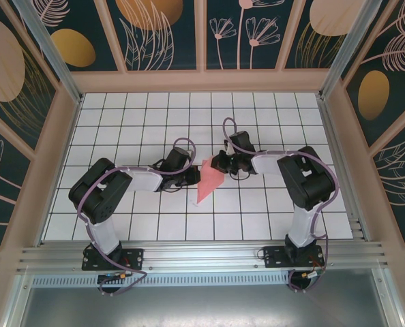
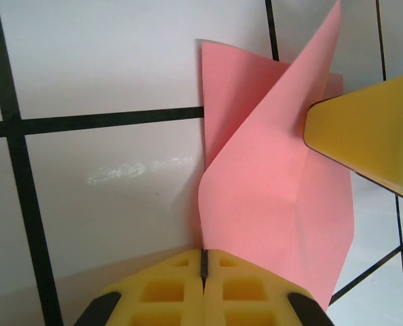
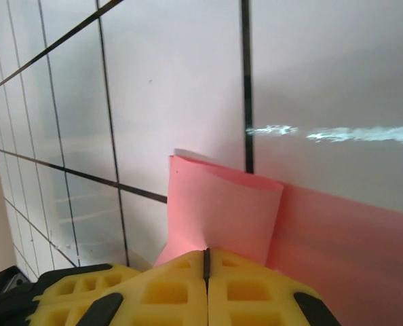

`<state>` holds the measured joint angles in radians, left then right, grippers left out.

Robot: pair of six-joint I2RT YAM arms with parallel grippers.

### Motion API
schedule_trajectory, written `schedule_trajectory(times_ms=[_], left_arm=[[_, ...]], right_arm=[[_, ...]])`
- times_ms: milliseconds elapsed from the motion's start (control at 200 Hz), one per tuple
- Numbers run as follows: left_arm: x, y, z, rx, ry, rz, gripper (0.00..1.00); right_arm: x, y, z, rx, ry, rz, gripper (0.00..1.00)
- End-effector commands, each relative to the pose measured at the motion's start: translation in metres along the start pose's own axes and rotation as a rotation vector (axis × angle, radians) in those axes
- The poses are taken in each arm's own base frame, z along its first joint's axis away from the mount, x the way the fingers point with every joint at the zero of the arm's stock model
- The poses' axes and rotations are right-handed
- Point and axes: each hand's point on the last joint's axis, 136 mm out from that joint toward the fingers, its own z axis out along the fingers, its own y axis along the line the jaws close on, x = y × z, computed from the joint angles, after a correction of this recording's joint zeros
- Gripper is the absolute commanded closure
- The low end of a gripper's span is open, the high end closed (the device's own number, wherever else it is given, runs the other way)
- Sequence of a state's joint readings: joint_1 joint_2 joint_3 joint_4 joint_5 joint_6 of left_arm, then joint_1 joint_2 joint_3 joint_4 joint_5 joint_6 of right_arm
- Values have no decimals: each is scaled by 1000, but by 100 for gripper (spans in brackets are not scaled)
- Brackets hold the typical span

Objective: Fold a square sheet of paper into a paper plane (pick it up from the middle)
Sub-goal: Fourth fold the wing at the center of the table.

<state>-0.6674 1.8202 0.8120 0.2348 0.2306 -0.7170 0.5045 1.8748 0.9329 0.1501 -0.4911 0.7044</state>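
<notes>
- Two sets of jaws are closed, and both grip the pink sheet of paper (image 1: 210,181). The left jaws pinch its left edge, and the right jaws nip a folded flap.
- In the left wrist view, the pink sheet of paper (image 2: 276,204) stands up from the pinch in a loose curl. One yellow right-arm pad (image 2: 371,129) presses its far side.
- In the right wrist view, the flap (image 3: 222,204) rises straight out of the shut jaws, with more pink spreading to the right.
- From above, we see the sheet as a partly folded, pointed shape between the two wrists, near the middle of the white gridded bench (image 1: 257,225). We cannot tell how much of it rests on the tiles.
- We judge the fold to be under way and not yet creased flat.
- Risk: the two pinches sit close together, so pulling them apart could tear the thin paper.
- Risk: a twist from either wrist could set a skewed crease.
- Risk: if one side lets go before the fold is pressed down, we expect the curl to spring open.
- Risk: the left arm (image 1: 121,184) and the right arm (image 1: 298,174) work nose to nose and could collide.
</notes>
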Motion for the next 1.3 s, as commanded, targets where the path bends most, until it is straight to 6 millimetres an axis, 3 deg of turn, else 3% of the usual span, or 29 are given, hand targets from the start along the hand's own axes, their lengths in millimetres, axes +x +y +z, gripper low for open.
schedule_trajectory(times_ms=[0,155,430,711,961,1296], left_arm=[[56,51,16,-159,168,-15,100],[59,54,15,-166,174,-17,100],[60,55,14,-173,176,-13,100],[59,54,13,-171,171,-14,100],[62,56,12,-172,180,-15,100],[70,61,11,-177,192,-24,100]], right_arm=[[7,-18,11,34,30,10,94],[0,-27,11,72,14,22,94],[-31,15,-8,-12,-30,-39,93],[-28,-20,10,38,-6,29,93],[-38,-40,11,93,-27,52,93],[-56,-39,5,77,-28,43,93]])
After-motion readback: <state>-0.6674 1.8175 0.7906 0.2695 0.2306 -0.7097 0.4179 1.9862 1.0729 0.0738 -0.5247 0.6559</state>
